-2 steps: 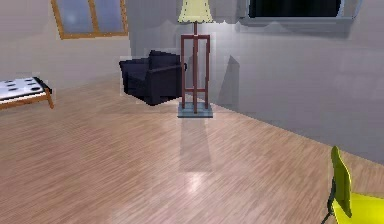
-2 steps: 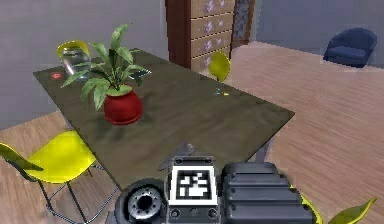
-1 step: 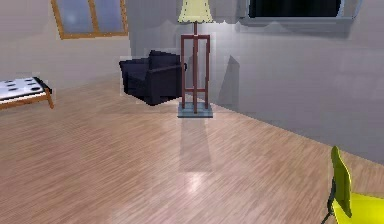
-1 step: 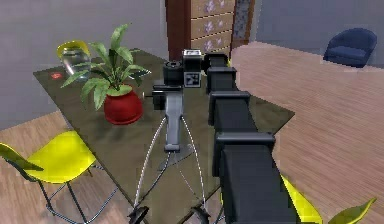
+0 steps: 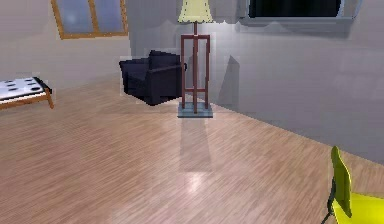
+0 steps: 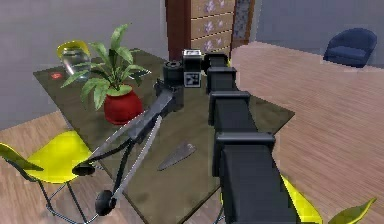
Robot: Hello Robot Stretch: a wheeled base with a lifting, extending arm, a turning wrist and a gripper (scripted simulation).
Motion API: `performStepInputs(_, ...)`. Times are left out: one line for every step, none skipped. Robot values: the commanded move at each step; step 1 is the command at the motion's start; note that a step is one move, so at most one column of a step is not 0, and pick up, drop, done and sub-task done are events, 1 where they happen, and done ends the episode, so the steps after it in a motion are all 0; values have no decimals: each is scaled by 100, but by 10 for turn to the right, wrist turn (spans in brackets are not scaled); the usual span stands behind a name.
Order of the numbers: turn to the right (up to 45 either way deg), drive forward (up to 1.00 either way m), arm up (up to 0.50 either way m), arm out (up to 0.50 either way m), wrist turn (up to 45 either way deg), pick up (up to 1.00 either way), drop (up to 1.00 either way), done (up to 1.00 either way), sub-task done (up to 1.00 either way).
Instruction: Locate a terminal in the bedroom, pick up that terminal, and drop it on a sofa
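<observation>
On the dark glossy desk (image 6: 262,112) a small dark flat thing (image 6: 178,153), perhaps the terminal, lies just beside the jaws, toward the arm side view's right, slanted like them. Whether the jaws are spread, I cannot tell.

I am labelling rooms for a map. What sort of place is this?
Probably a bedroom: a bed at the left edge, a dark blue armchair beside a floor lamp on wood flooring, and a dining table with yellow chairs and a potted plant.
</observation>
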Motion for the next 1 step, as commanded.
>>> performStepInputs(0, 0, 0, 0, 450, 0, 0, 0, 0)
